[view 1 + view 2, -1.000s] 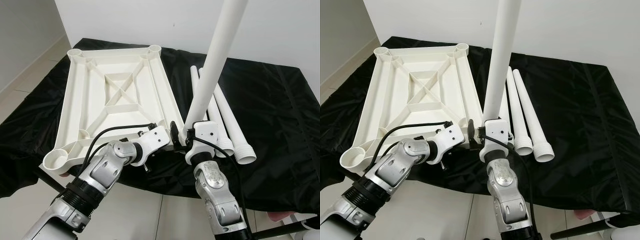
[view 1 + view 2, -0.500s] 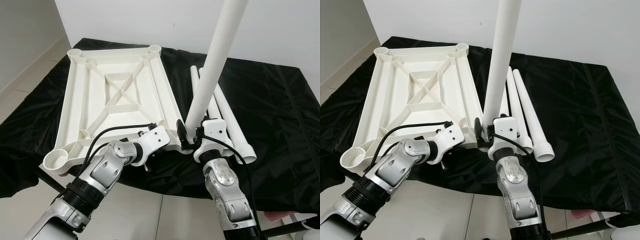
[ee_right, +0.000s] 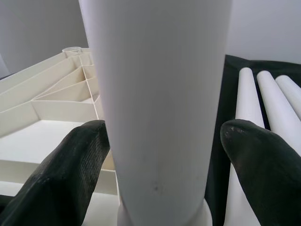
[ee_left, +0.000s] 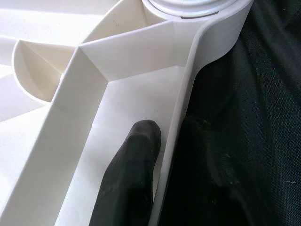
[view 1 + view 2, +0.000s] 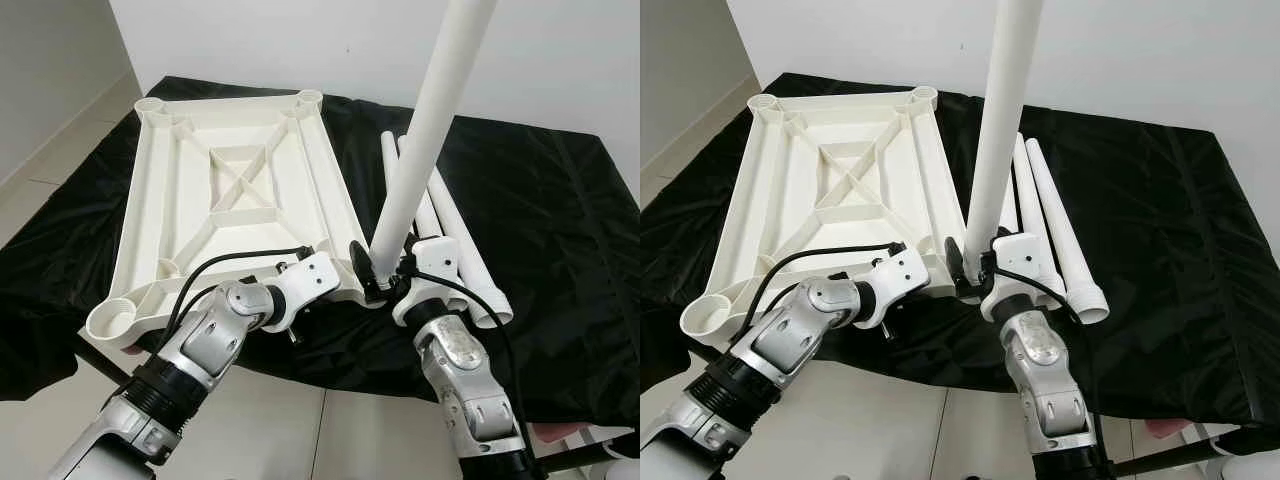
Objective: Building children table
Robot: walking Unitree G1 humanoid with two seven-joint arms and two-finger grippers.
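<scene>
The white table top (image 5: 150, 200) lies upside down on a black cloth. One white leg (image 5: 425, 130) stands upright in its near right corner socket. My right gripper (image 5: 383, 268) is shut on the base of this leg; the leg (image 3: 160, 94) sits between the two black fingers (image 3: 80, 165). My left gripper (image 4: 162, 141) is shut on the near rim of the table top (image 4: 188, 94), one finger (image 4: 136, 165) inside the wall and the other outside it. Three loose legs (image 5: 455, 240) lie side by side on the cloth, right of the upright one.
The black cloth (image 5: 540, 220) covers a low surface against a white wall. Its near edge drops to a tiled floor (image 5: 270, 430). The other corner sockets (image 5: 112, 318) stand open. A pink object (image 5: 555, 432) shows at the bottom right.
My right wrist and forearm have swung to the right around the foot of the upright leg. The leg has stayed upright. My left arm has not moved.
</scene>
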